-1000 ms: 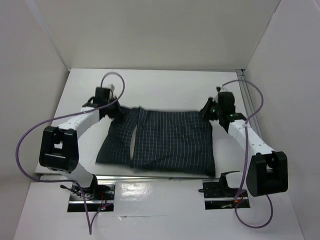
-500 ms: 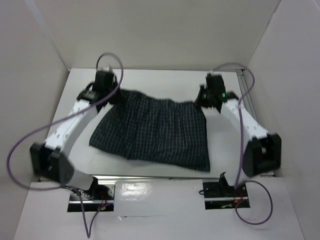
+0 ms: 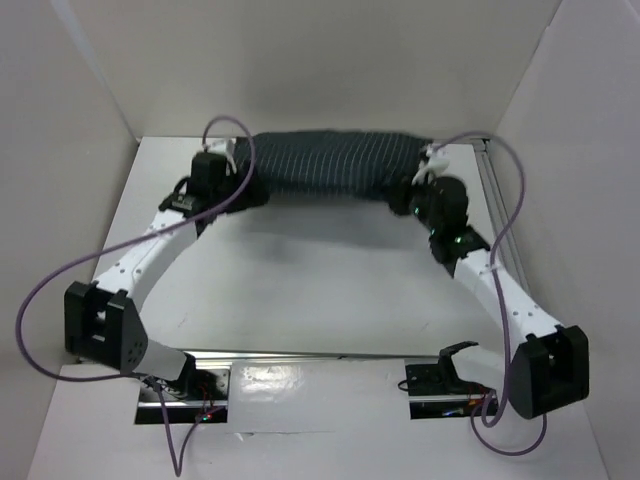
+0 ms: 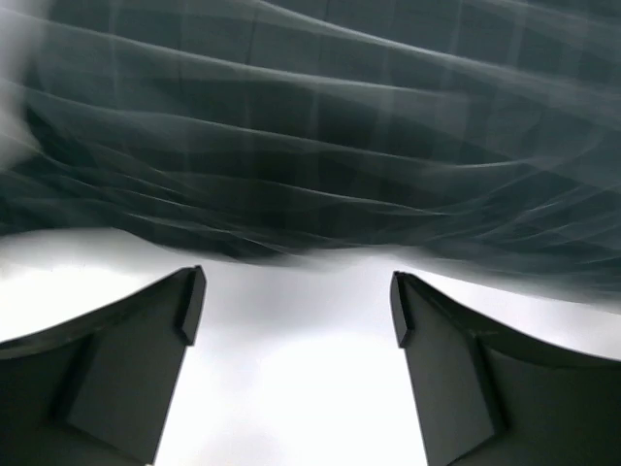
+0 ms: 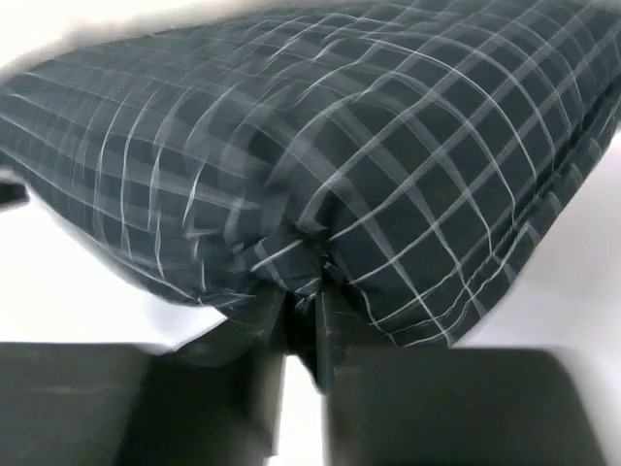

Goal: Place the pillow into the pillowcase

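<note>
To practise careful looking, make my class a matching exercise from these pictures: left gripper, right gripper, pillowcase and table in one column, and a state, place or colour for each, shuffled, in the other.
1. left gripper
2. right gripper
3. pillowcase
4. table

A. plain white
B. shut on the pillowcase
C. open, holding nothing
D. spread out in the air

Pairs: 1-C, 2-B, 3-D, 4-A
</note>
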{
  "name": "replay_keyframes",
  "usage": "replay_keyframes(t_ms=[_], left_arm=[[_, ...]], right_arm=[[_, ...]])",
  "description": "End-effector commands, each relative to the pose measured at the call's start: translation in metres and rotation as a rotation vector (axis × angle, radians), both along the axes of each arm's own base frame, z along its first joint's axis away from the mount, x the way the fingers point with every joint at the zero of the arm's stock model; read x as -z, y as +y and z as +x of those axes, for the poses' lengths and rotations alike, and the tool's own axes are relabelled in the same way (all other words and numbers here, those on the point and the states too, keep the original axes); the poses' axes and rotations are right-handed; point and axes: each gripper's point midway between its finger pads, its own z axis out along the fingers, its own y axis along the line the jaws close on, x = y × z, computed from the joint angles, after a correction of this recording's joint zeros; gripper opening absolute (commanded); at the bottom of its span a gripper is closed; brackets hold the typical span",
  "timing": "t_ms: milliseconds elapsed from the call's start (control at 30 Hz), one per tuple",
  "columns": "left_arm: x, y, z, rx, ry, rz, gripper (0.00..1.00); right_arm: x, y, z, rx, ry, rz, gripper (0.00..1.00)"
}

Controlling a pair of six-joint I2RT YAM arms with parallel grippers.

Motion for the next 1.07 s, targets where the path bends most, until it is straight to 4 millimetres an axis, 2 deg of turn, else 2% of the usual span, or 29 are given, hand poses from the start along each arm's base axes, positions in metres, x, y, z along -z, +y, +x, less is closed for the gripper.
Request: replay_keyframes(t_ms=[0, 33, 100, 133, 167, 200, 233, 267, 367, 400, 433, 467, 500, 533, 567, 667, 700, 733, 767, 800, 867, 900, 933, 1000, 1033], left_arm=[[0.094, -0.013, -0.058, 0.041, 0.232, -0.065, 1.00], [0.111, -0.012, -0.071, 0.039, 0.310, -0.061, 1.00], [0.144, -0.002, -0.091, -0.001, 0.449, -0.016, 1.00], [0.151, 0.007, -0.101, -0.048, 0.498, 0.009, 1.00], [0.149, 0.011, -0.104, -0.068, 0.505, 0.018, 1.00], [0.142, 0.013, -0.105, -0.073, 0.488, 0.020, 1.00], [0.132, 0.017, -0.103, -0.090, 0.461, 0.031, 1.00], [0.110, 0.015, -0.106, -0.078, 0.404, 0.014, 1.00], [0.062, 0.018, -0.102, -0.079, 0.277, -0.003, 1.00], [0.048, 0.020, -0.099, -0.092, 0.233, -0.005, 1.00], [0.022, 0.030, -0.094, -0.126, 0.155, 0.014, 1.00], [0.011, 0.034, -0.091, -0.149, 0.119, 0.019, 1.00], [0.003, 0.040, -0.092, -0.174, 0.101, 0.032, 1.00], [-0.013, 0.044, -0.090, -0.194, 0.063, 0.032, 1.00], [-0.018, 0.049, -0.087, -0.216, 0.048, 0.034, 1.00], [-0.035, 0.054, -0.089, -0.230, -0.006, 0.015, 1.00], [-0.030, 0.053, -0.090, -0.222, 0.006, 0.014, 1.00], [-0.035, 0.053, -0.093, -0.227, -0.008, 0.001, 1.00], [-0.030, 0.050, -0.095, -0.212, -0.003, -0.008, 1.00], [-0.035, 0.051, -0.097, -0.211, -0.020, -0.015, 1.00], [-0.034, 0.051, -0.102, -0.204, -0.014, -0.018, 1.00], [-0.031, 0.051, -0.105, -0.210, 0.004, -0.021, 1.00], [-0.038, 0.052, -0.108, -0.209, -0.019, -0.030, 1.00], [-0.031, 0.054, -0.116, -0.214, 0.004, -0.029, 1.00], [-0.034, 0.054, -0.117, -0.214, -0.006, -0.033, 1.00]], right_arm=[[0.160, 0.014, -0.064, -0.084, 0.418, 0.010, 0.34], [0.176, 0.012, -0.074, -0.074, 0.496, 0.005, 0.51], [0.194, 0.005, -0.090, -0.056, 0.606, -0.027, 0.71], [0.192, 0.006, -0.090, -0.048, 0.621, -0.017, 0.86], [0.183, 0.006, -0.090, -0.050, 0.602, -0.012, 0.93], [0.169, -0.002, -0.086, -0.005, 0.562, -0.023, 1.00], [0.154, -0.002, -0.082, -0.004, 0.512, -0.034, 1.00], [0.128, -0.004, -0.075, 0.014, 0.440, -0.022, 1.00], [0.082, -0.006, -0.062, 0.031, 0.320, -0.007, 1.00], [0.073, -0.009, -0.060, 0.054, 0.304, 0.001, 1.00], [0.063, -0.015, -0.057, 0.091, 0.280, -0.003, 1.00], [0.048, -0.023, -0.052, 0.138, 0.264, 0.010, 1.00], [0.045, -0.027, -0.048, 0.156, 0.270, 0.019, 1.00], [0.043, -0.027, -0.047, 0.150, 0.276, 0.023, 1.00], [0.034, -0.030, -0.043, 0.148, 0.268, 0.022, 1.00], [0.052, -0.035, -0.039, 0.148, 0.355, 0.013, 1.00], [0.061, -0.033, -0.042, 0.137, 0.392, 0.007, 1.00], [0.065, -0.034, -0.037, 0.144, 0.417, 0.029, 1.00], [0.065, -0.030, -0.038, 0.129, 0.423, 0.045, 1.00], [0.069, -0.028, -0.038, 0.107, 0.432, 0.031, 1.00], [0.074, -0.026, -0.041, 0.096, 0.445, 0.032, 1.00], [0.075, -0.027, -0.041, 0.092, 0.442, 0.021, 1.00], [0.071, -0.025, -0.045, 0.075, 0.426, 0.031, 1.00], [0.075, -0.020, -0.051, 0.038, 0.412, 0.037, 1.00], [0.070, -0.020, -0.050, 0.036, 0.392, 0.042, 1.00]])
